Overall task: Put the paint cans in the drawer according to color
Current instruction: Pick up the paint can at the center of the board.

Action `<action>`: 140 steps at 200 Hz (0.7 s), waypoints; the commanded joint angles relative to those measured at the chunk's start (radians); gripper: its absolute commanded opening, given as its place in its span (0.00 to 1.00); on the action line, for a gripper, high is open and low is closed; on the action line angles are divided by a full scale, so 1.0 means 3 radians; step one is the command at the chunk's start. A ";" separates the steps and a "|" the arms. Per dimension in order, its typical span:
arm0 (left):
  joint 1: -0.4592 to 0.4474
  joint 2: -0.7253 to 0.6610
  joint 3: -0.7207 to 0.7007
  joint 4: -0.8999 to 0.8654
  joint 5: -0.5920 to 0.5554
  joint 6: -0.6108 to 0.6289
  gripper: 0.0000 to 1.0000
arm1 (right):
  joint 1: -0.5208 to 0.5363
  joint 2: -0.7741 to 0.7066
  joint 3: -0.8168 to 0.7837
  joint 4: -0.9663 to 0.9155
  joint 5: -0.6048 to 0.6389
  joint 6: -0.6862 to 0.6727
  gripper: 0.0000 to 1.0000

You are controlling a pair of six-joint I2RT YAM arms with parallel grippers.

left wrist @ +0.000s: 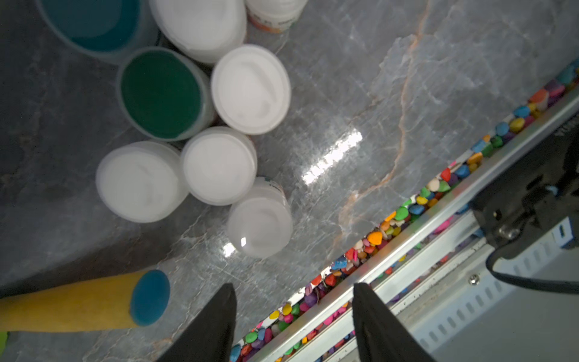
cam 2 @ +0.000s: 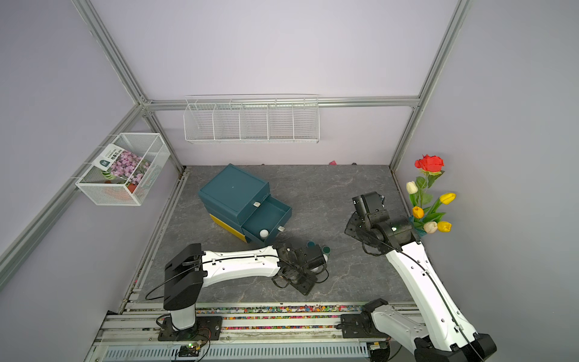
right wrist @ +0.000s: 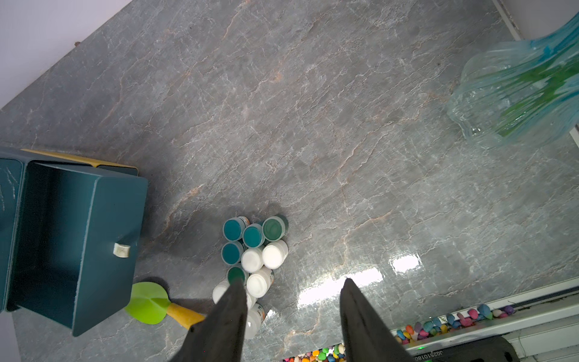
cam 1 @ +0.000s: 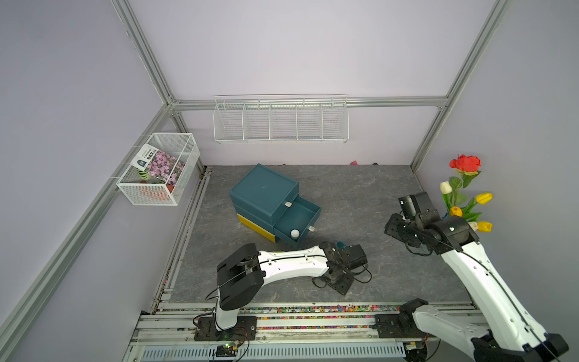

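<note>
The left claw (left wrist: 294, 288) hangs open low over the table (left wrist: 423, 78), its 2 fingers (left wrist: 219, 313) spread with nothing between them. Its tips point toward the strip of pebbles (left wrist: 376, 238) along the table's front edge.

Just beside it stand the cans (right wrist: 251, 259), lids up and packed tight so that neighbours touch. The right wrist view shows 3 teal lids, 2 green ones and the rest white, with a few cans partly hidden behind a finger. In both top views the left arm's wrist covers most of the cluster, and only a teal lid or 2 peeks out (cam 2: 310, 243).

The chest (cam 1: 263, 191) sits toward the back left of the table, near the cluster but apart from it. 1 teal drawer (cam 1: 297, 216) is pulled out above the yellow bottom tier. A single white can (cam 1: 294, 233) stands in a front corner of it, near the handle.

A trowel (right wrist: 147, 302), with a green blade and a yellow handle, lies on the table between the drawer and the cluster.

The right claw (right wrist: 291, 282) is held high, well apart from the cluster, also open and empty. Its arm is beside the vase (right wrist: 507, 94) of flowers (cam 1: 463, 163) at the table's right edge.
</note>
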 commanded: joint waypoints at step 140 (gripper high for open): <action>0.0101 0.0448 0.0165 0.0188 -0.0280 -0.0067 0.49 | -0.0015 -0.0609 -0.0127 0.0753 -0.0400 -0.0584 0.49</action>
